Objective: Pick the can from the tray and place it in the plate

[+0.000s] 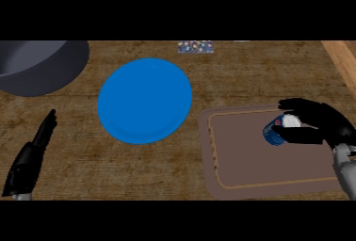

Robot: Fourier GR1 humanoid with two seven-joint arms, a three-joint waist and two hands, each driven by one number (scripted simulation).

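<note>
A blue can (277, 131) with a white top lies tilted over the right part of the brown tray (243, 164). My right hand (319, 123) is curled round it, thumb below and fingers above, hiding the can's right side. The blue plate (144, 100) lies left of the tray with nothing on it. At the lower left my left hand (31, 155) rests open, fingers straight and pointing up, well away from the plate.
A dark grey round pot (38, 63) sits at the upper left corner. A small patterned item (195, 46) lies at the counter's far edge. A light wooden strip (342, 59) runs along the upper right.
</note>
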